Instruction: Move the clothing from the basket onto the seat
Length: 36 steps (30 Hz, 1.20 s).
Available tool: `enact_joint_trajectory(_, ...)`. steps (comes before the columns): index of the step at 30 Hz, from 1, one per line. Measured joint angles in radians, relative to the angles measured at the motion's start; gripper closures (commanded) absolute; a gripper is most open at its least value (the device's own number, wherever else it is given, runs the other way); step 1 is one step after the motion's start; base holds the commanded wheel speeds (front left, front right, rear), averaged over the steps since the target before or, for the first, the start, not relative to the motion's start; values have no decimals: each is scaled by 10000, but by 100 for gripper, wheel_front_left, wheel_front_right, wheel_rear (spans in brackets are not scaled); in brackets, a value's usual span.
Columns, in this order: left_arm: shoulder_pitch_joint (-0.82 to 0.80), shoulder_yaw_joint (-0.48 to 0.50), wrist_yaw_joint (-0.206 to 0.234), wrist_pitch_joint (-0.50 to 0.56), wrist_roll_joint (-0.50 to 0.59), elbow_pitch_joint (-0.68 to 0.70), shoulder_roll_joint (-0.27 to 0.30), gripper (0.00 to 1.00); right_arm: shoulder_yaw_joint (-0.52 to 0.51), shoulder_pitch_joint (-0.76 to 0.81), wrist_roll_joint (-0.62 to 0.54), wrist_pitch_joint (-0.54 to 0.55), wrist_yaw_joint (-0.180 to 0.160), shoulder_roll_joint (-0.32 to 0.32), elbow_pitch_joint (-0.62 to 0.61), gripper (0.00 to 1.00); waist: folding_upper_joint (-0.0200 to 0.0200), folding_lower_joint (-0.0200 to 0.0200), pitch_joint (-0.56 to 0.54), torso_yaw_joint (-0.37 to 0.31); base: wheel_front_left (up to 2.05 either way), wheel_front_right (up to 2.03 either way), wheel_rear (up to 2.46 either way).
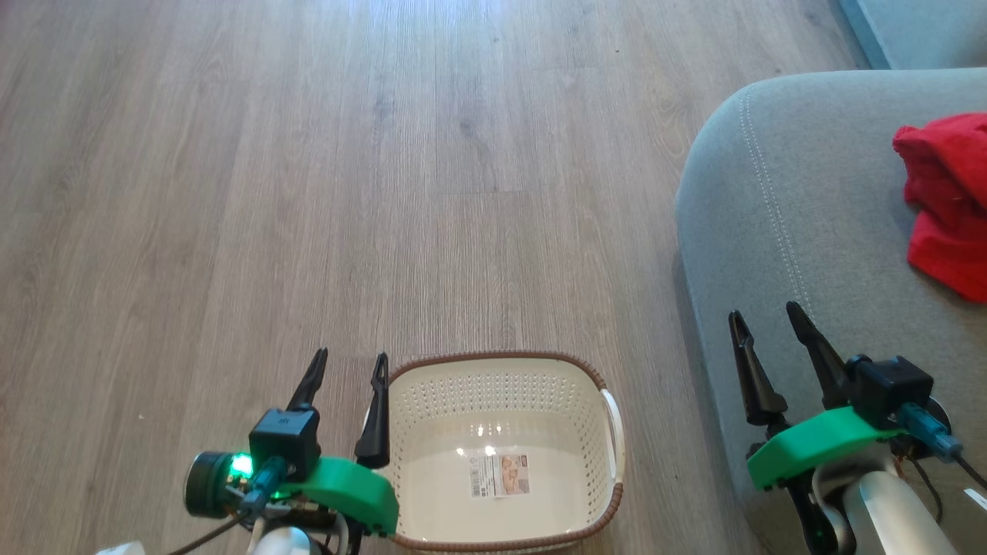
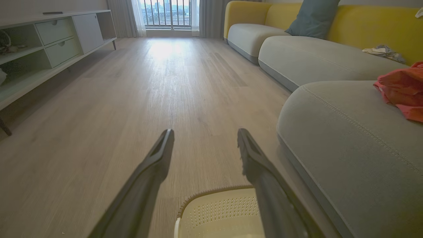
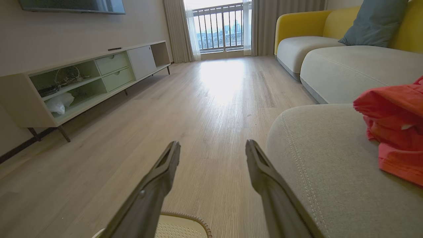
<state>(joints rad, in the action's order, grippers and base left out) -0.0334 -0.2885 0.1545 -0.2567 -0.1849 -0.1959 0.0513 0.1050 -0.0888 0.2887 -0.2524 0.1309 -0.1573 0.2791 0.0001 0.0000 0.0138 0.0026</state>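
Clothing (image 1: 950, 200) lies on the seat (image 1: 779, 231); basket (image 1: 505, 455) holds only a sticker (image 1: 501, 474).

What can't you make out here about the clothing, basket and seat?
- The clothing: cut off by the head view's right edge; one garment or two, and any lettering, cannot be told.
- The sticker in the basket: print too small to read.
- The basket's near left corner: hidden behind the mount of the left gripper, head view.
- The seat: runs past the right edge in every view.
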Motion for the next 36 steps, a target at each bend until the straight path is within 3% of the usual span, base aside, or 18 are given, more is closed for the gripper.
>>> enact_joint_trajectory(11, -2, 138, -456, 0, -307, 38, -2, 0, -52, -11, -48, 0, 0, 69, 75, 0, 0, 0, -10, -140, 0, 0, 0)
enact_joint_trajectory(31, -2, 311, -648, 0, -825, 128, -2, 0, -35, -15, -46, 0, 0, 117, 132, 0, 0, 0, 23, -291, 0, 0, 0)
enact_joint_trajectory(32, -2, 311, -654, 0, -857, 138, -2, 100, -33, -15, -46, 0, 0, 117, 136, 100, 0, 0, 26, -291, 0, 0, 0)
enact_joint_trajectory(36, 200, 272, -660, 13, -892, -437, 0, 100, 31, 201, -46, 25, 0, 176, 690, 100, 0, 0, 28, -291, 0, 0, 0)
